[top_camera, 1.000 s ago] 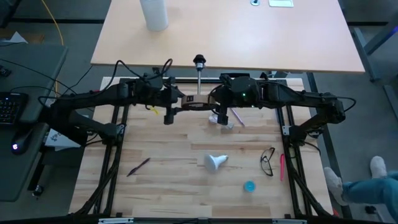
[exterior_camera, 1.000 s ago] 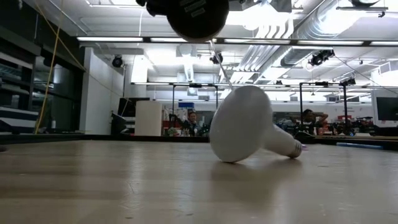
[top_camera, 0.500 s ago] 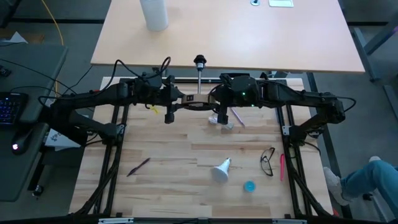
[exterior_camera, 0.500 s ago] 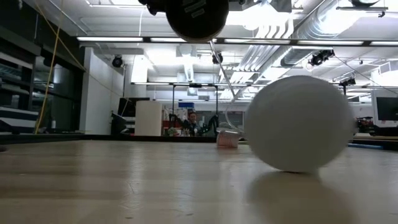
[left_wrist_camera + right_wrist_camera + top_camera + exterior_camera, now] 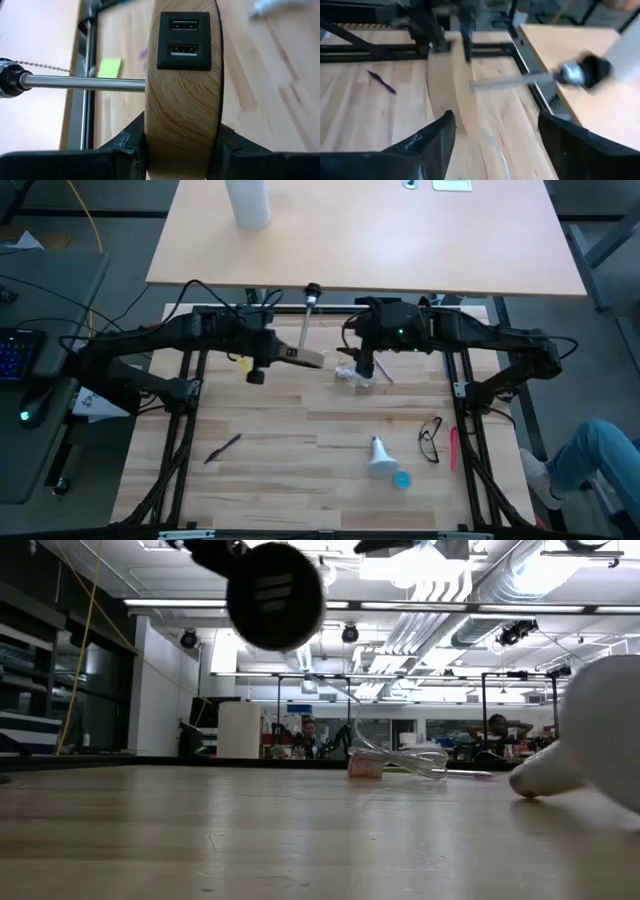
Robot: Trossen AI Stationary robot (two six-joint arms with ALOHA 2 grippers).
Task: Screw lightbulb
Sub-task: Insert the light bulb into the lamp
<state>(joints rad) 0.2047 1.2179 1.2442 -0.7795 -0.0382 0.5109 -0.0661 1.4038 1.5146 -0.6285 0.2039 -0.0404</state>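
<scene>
The lightbulb (image 5: 381,458) lies on its side on the wooden table, near the right of the front half, with its neck toward the far edge. In the low view the lightbulb (image 5: 600,730) shows at the right. My left gripper (image 5: 288,357) is shut on a round wooden disc (image 5: 303,358), held in the air. The disc's metal post (image 5: 308,325) slants toward the far edge and ends in a black socket (image 5: 312,290). The disc's dark underside (image 5: 275,595) faces the near edge. My right gripper (image 5: 362,370) stands open just right of the disc and touches nothing. My left gripper pinches the disc at its rim (image 5: 182,125), one finger (image 5: 131,142) on the face that bears the post, the other on the opposite face. The fingers come from the table's left, slanting down. The disc is lifted clear and stands on edge, with its post roughly level.
A clear cord with a small pink piece (image 5: 358,376) lies under my right gripper. Glasses (image 5: 430,438), a pink pen (image 5: 453,448) and a blue cap (image 5: 401,479) lie near the bulb, and a dark pen (image 5: 223,447) lies at the near left. A white cylinder (image 5: 248,202) stands on the far table.
My left gripper has carried the disc a little toward the table's left and turned it, so the post now leans right. My right gripper, close against the disc before, now stands apart from it. The lightbulb has rolled toward the near right and turned about.
</scene>
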